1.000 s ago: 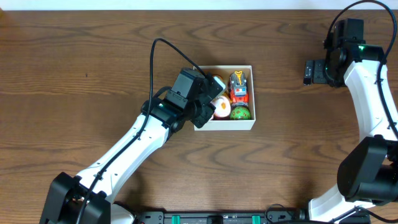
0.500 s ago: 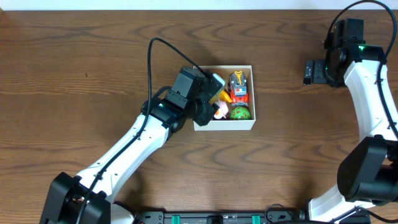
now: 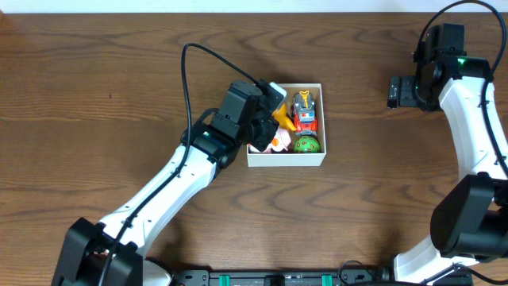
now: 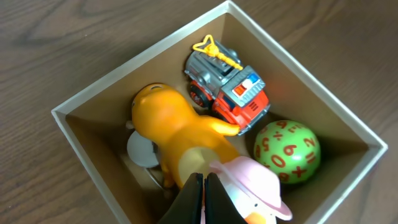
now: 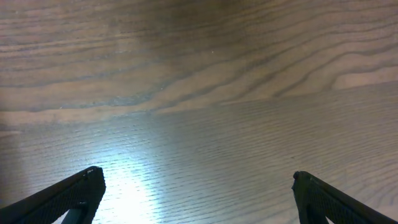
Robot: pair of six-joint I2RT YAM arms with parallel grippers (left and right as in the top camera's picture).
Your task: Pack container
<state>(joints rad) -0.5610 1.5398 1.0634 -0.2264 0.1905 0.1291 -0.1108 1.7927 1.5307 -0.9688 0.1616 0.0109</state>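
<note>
– What's different from a second ago?
– Your left arm (image 3: 167, 187) has pulled back toward the far left corner of the container (image 3: 286, 158). The container itself hasn't moved from near the middle of the table (image 3: 95, 79). That uncovers an orange duck-like toy (image 4: 168, 121) and a figure in a pink hat (image 4: 252, 183) in the box's left half. Your right arm (image 3: 468, 111) hasn't stirred.
– And the grippers?
– Your left gripper (image 4: 204, 177) has its fingers pressed together with nothing between them, over the duck and the pink hat. I can't tell whether they touch either. Your right gripper (image 5: 196, 175) is spread wide above bare wood, well apart from the box.
– Anything you can't make out?
– From overhead, your left wrist hides the box's left rim. In the wrist view the pink-hatted figure is cut off at the lower edge. A pale disc (image 4: 142, 149) under the duck is too hidden to name.
– What else is in there?
– A red and grey toy truck (image 4: 230, 93) with a yellow hook lies along the right side. A green ball (image 4: 287, 151) with red numbers sits just beside it, in the near right corner.
</note>
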